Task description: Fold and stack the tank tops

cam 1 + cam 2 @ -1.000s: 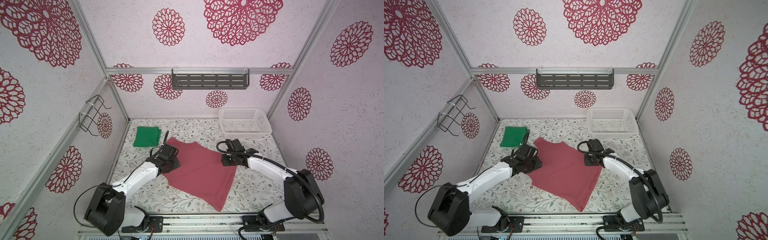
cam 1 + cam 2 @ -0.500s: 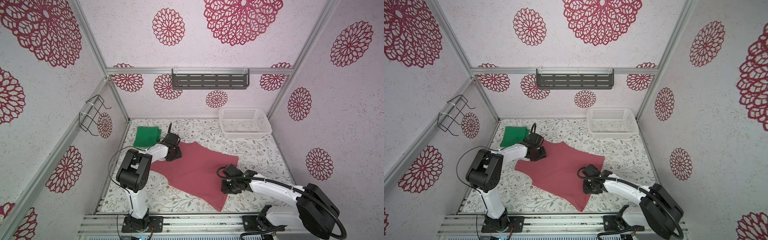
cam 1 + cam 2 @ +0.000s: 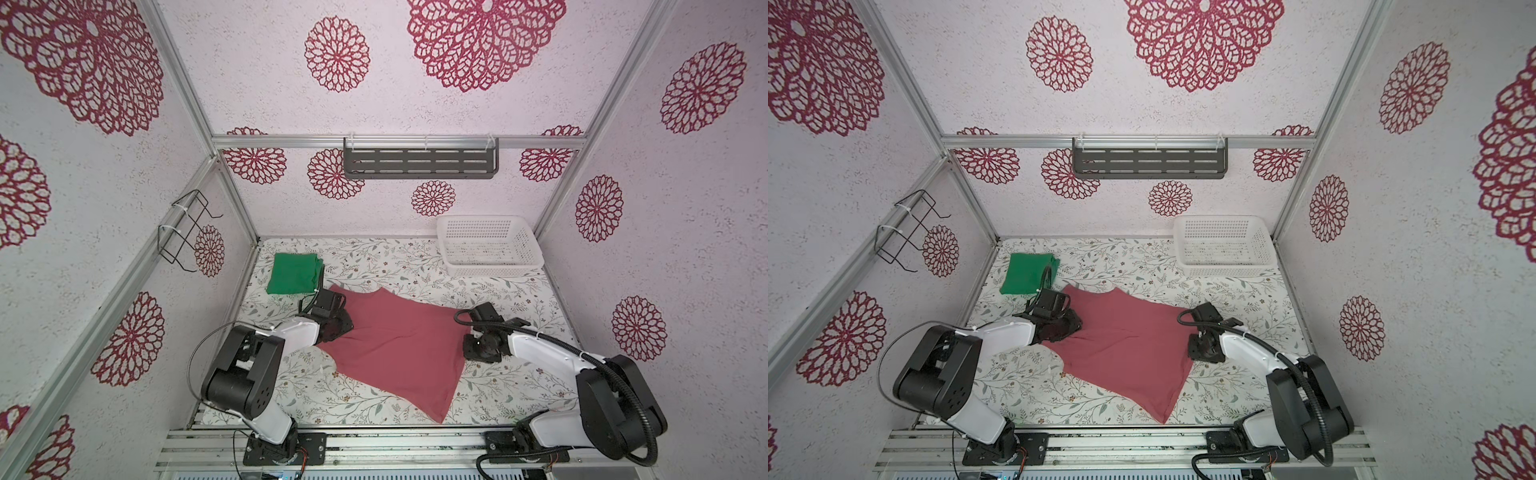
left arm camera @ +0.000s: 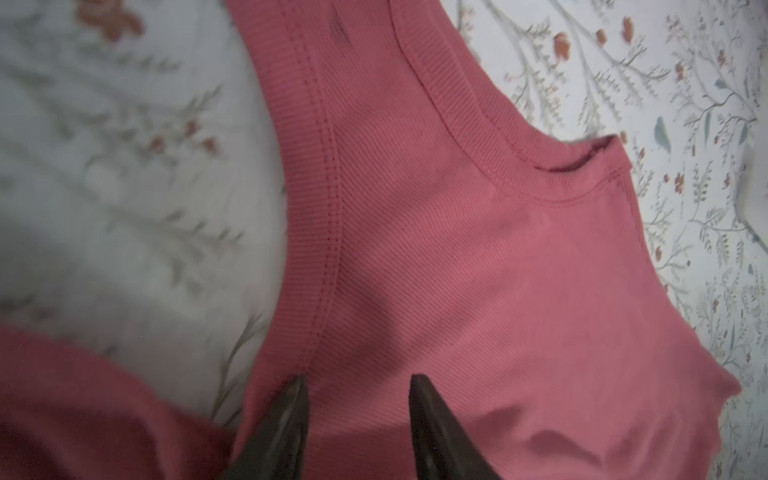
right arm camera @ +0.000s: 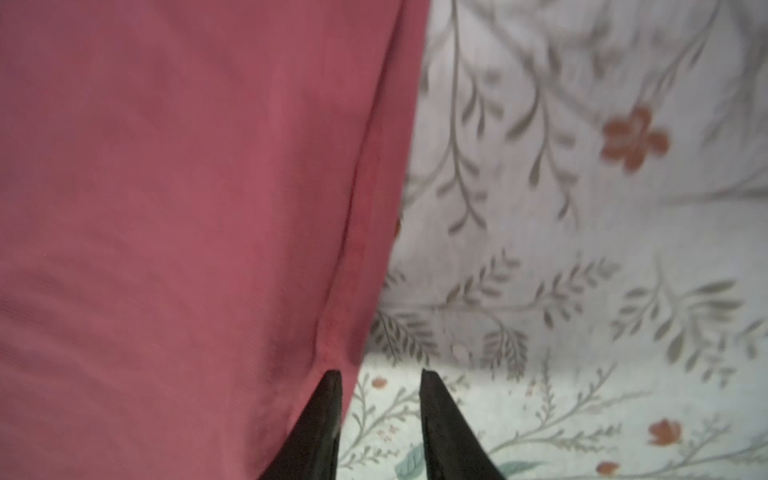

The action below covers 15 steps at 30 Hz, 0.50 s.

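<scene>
Basket (image 3: 494,269) sits far right, green tank top (image 3: 294,275) folded far left, red tank top (image 3: 399,345) spread on the worktop (image 3: 374,257); wrist views alone show left jaws spread by its armhole, right jaws spread astride its edge.

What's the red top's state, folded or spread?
Spread. The red top lies open and flat on the table, with hem, armhole and neckline all exposed. The green top is already a folded square.

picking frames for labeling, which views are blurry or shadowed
Left wrist: red tank top ribbing sharp, floral table cover beside it blurred, dark shadow on the cloth by the fingers. Right wrist: soft all over, the cover's print smeared. Both top views: sharp, evenly lit.
</scene>
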Each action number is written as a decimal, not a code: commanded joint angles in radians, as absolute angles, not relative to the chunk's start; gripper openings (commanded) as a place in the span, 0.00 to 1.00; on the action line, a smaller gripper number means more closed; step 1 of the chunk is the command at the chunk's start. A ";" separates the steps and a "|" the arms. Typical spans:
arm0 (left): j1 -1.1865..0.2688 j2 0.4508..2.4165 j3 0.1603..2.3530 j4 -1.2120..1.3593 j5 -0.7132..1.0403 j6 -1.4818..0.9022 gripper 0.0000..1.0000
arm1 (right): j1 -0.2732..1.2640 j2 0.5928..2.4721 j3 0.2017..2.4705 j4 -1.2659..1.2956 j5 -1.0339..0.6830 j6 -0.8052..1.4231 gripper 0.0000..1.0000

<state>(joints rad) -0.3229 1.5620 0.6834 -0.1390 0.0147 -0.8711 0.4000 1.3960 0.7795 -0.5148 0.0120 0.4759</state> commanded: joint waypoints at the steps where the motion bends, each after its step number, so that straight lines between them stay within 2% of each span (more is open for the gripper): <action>1: -0.327 1.490 0.598 -0.324 -0.066 -0.933 0.45 | 0.389 1.404 0.922 -0.552 0.037 0.352 0.35; 6: -0.319 1.458 0.736 -0.432 -0.135 -0.842 0.47 | 0.514 1.420 0.926 -0.547 -0.075 0.392 0.35; 9: -0.319 1.563 0.872 -0.428 -0.097 -0.787 0.47 | 0.576 1.431 0.869 -0.491 -0.089 0.454 0.35; 15: -0.333 1.825 1.114 -0.385 -0.003 -0.724 0.47 | 0.580 1.478 0.793 -0.390 -0.078 0.503 0.34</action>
<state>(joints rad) -0.3241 1.7412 1.0580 -0.3870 -0.0498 -0.7757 0.5880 1.4616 0.7910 -0.4377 -0.0864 0.4679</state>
